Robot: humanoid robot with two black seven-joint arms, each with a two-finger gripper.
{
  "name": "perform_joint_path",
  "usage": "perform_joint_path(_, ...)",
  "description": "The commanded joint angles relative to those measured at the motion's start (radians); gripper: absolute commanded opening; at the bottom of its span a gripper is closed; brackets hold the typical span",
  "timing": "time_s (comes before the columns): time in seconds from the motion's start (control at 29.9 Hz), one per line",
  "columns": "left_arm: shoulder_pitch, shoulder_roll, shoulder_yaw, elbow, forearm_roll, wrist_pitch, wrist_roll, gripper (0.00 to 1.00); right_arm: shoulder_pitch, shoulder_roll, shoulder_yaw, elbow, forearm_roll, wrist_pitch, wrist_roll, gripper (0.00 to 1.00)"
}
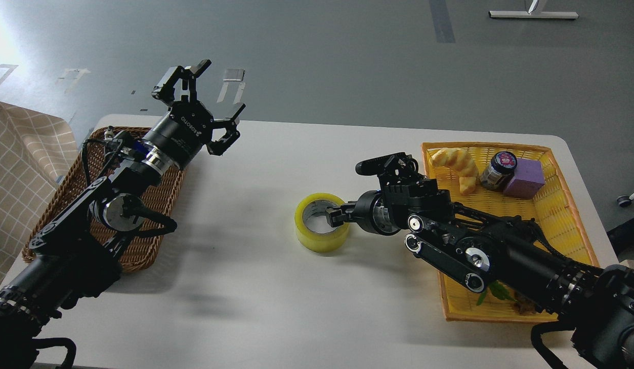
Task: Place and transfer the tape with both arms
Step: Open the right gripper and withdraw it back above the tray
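The tape point(317, 237), a yellowish roll with a grey-white core, lies nearly flat at the middle of the white table point(255, 297). My right gripper point(336, 216) comes in from the right and is shut on the roll's right wall, with one finger inside the core and one outside. My left gripper point(204, 95) is open and empty. It is raised above the table's back left, well apart from the tape, with its fingers spread and pointing up and to the right.
A brown wicker basket point(66, 205) lies under my left arm at the table's left edge. A yellow basket point(557, 205) at the right holds a bread piece point(458, 164), a dark jar point(499, 170), a purple block point(524, 178) and green leaves. A checked cloth point(15, 169) hangs at far left.
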Motion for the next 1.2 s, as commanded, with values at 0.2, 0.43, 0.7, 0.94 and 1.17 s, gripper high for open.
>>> perform_joint_path(0.2, 0.000, 0.002, 0.000, 0.000, 0.000, 0.000, 0.000, 1.00, 0.003, -0.005, 0.150, 0.097, 0.007, 0.000, -0.011, 1.00)
perform_joint_path(0.43, -0.005, 0.006, 0.002, 0.000, 0.000, 0.000, 0.000, 1.00, -0.016, -0.161, 0.343, 0.211, 0.317, 0.000, -0.012, 1.00)
perform_joint_path(0.7, -0.011, 0.005, -0.003, 0.000, -0.002, 0.000, -0.001, 1.00, -0.082, -0.230, 0.713, 0.209, 0.690, 0.000, 0.003, 1.00)
perform_joint_path(0.94, -0.031, 0.003, -0.008, 0.000, -0.002, 0.000, -0.001, 1.00, -0.201, -0.213, 1.039, 0.206, 1.029, 0.000, 0.001, 1.00)
perform_joint_path(1.17, -0.039, -0.002, -0.006, 0.000, -0.002, 0.000, 0.000, 1.00, -0.348, -0.206, 1.155, 0.206, 1.391, 0.000, 0.001, 1.00)
